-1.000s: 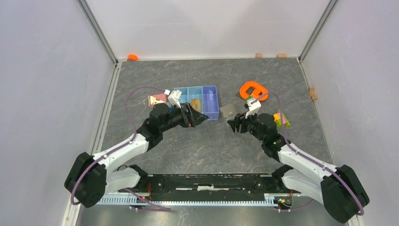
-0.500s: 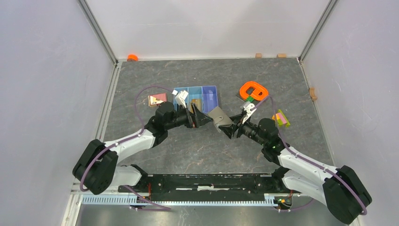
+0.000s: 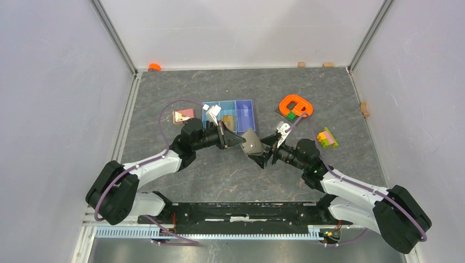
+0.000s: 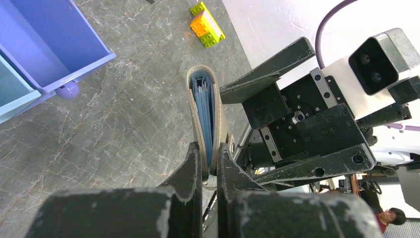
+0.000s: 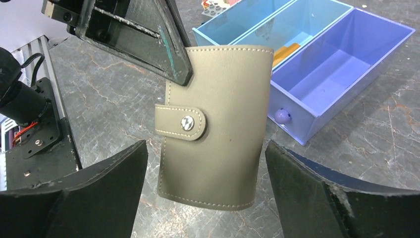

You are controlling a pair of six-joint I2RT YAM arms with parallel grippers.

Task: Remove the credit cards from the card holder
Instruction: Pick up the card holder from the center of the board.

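Observation:
The grey-taupe card holder (image 3: 252,143) hangs upright above the table between the two arms, folded, with its snap strap (image 5: 181,122) fastened. My left gripper (image 3: 241,141) is shut on its edge; in the left wrist view the fingers (image 4: 210,151) pinch both covers of the card holder (image 4: 204,104), and blue inner layers show between them. My right gripper (image 5: 206,146) is open, its fingers wide on either side of the card holder (image 5: 218,148) and not touching it. The credit cards are hidden inside.
A blue-and-purple three-compartment tray (image 3: 245,114) sits just behind the holder, with a tan block in its middle bin. An orange ring-shaped object (image 3: 295,105) and a coloured brick stack (image 3: 327,138) lie to the right. A small pink item (image 3: 183,116) lies left of the tray.
The right gripper carried the card holder toward the left arm. The left gripper has shut on it, and the right gripper has opened and let go.

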